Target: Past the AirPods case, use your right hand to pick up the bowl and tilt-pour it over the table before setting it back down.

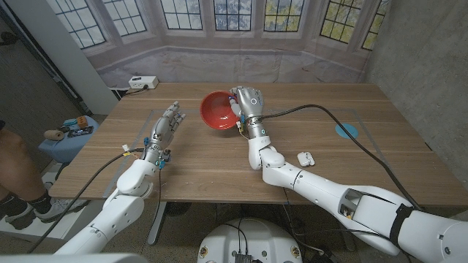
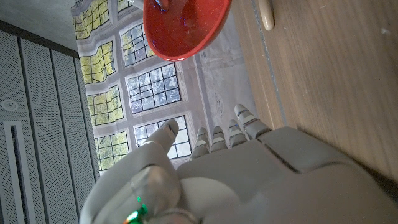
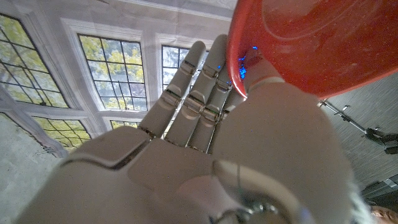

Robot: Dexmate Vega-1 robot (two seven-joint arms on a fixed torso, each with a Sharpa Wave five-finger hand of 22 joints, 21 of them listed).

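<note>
Right robot hand (image 1: 247, 102) gripping red bowl (image 1: 219, 111) — tipped, mouth leftward

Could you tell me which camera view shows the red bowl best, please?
The head view: the whole bowl shows, tipped in the right hand above the table. Both wrist views show part of the bowl.

Even, soft light falls on the table (image 1: 219, 157) with faint shadows, the head view sharp, both wrist views bowed at their edges.
</note>
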